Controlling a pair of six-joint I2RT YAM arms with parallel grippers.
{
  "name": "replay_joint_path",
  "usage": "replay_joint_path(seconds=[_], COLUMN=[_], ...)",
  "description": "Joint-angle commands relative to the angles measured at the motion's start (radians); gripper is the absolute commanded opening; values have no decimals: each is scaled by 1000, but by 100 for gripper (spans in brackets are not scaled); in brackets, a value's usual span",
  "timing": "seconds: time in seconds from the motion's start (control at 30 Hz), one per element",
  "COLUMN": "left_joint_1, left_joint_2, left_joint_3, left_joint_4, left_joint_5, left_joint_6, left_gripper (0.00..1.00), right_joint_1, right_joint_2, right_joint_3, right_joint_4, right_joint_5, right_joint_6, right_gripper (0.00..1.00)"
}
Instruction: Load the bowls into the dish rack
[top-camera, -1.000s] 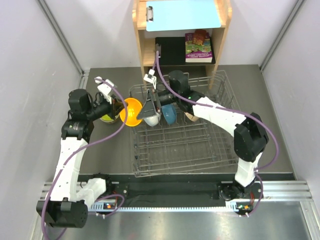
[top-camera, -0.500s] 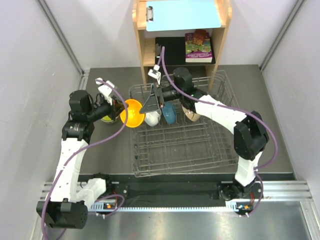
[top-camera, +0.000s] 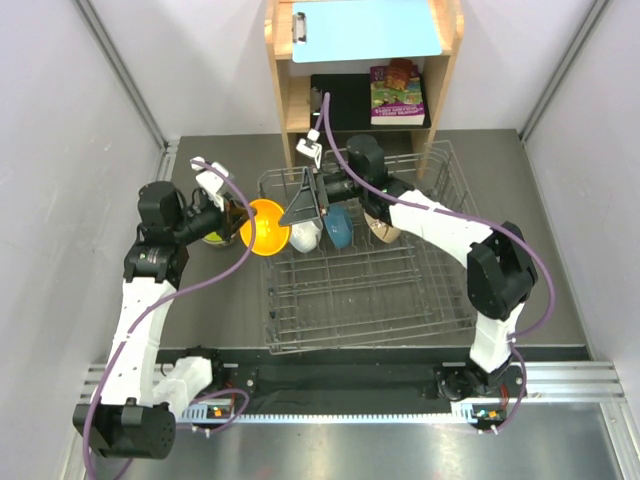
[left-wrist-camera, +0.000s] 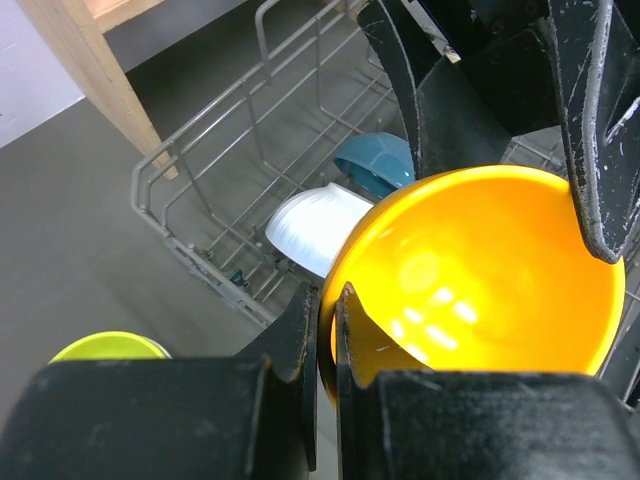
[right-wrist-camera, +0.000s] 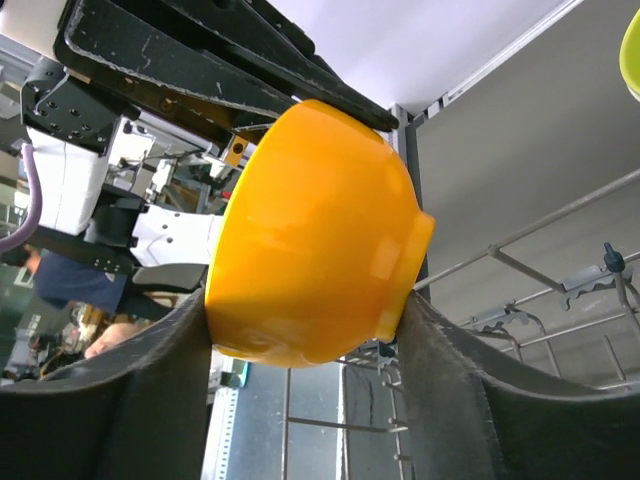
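An orange bowl (top-camera: 262, 228) (left-wrist-camera: 480, 270) (right-wrist-camera: 310, 240) hangs on its side at the dish rack's (top-camera: 370, 290) left rim. My left gripper (top-camera: 232, 213) (left-wrist-camera: 328, 300) is shut on its rim. From above the rack, my right gripper (top-camera: 300, 205) (right-wrist-camera: 305, 300) has a finger against the bowl's rim and one against its foot. A white bowl (top-camera: 306, 237) (left-wrist-camera: 310, 225), a blue bowl (top-camera: 338, 228) (left-wrist-camera: 375, 160) and a beige bowl (top-camera: 385, 232) stand in the rack's back row. The lime green bowl (top-camera: 215, 237) (left-wrist-camera: 110, 346) sits on the table under my left wrist.
A wooden shelf unit (top-camera: 285, 90) stands right behind the rack, with a light blue clipboard (top-camera: 370, 28) on top and a book (top-camera: 397, 92) inside. Grey walls close in on both sides of the table.
My right gripper's fingers have closed in onto the orange bowl, after the arm shifted slightly toward the back. The left gripper and the bowl have stayed put.
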Motion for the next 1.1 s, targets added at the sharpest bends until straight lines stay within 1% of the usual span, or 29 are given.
replay_joint_path(seconds=[0.0, 0.03, 0.1, 0.13, 0.2, 0.23, 0.3, 0.43, 0.47, 0.57, 0.63, 0.67, 0.7, 0.77, 0.83, 0.9, 1.07], left_joint_1=[-3, -3, -3, -3, -3, -3, -3, -3, -3, -3, -2, 0, 9, 20, 56, 78, 122], left_joint_2=[-28, -28, -28, -28, -29, -31, -31, -31, -31, -32, -32, -34, -37, -38, -40, -38, -31], left_joint_3=[-7, -10, -12, -12, -16, -16, -18, -16, -15, -7, 1, 4, 11, 19, 27, 34, 43], left_joint_4=[53, 55, 56, 59, 60, 60, 60, 58, 58, 55, 52, 52, 59, 70, 79, 86, 99], left_joint_5=[34, 31, 31, 34, 34, 35, 35, 44, 51, 51, 45, 43, 17, -9, -24, -41, -104], left_joint_6=[-22, -21, -22, -24, -24, -22, -19, -16, -17, -21, -25, -33, -69, -86, -100, -114, -129], left_gripper=[0, 0, 0, 0, 0, 0, 0, 30, 45, 58, 62, 67, 70, 76, 90, 99, 99], right_joint_1=[10, 12, 10, 10, 12, 13, 12, 13, 13, 12, 12, 12, 12, 7, 0, -6, -43], right_joint_2=[3, 2, 2, 0, 2, 5, 2, 2, 0, -5, -9, -11, -17, -23, -35, -52, -121], right_joint_3=[5, 2, -6, -7, -10, -12, -15, -22, -26, -30, -33, -35, -36, -38, -33, -24, -7], right_joint_4=[101, 104, 114, 117, 124, 126, 129, 129, 126, 118, 111, 104, 98, 59, 5, -35, -172], right_joint_5=[-27, -26, -29, -29, -29, -29, -26, -13, -9, 4, 17, 24, 37, 54, 83, 120, 215], right_joint_6=[18, 21, 27, 30, 35, 37, 38, 32, 32, 20, 11, 6, 0, -35, -84, -138, -253], right_gripper=[44, 36, 29, 22, 16, 11, 9, 0, 0, 0, 0, 0, 0, 0, 0, 0, 0])
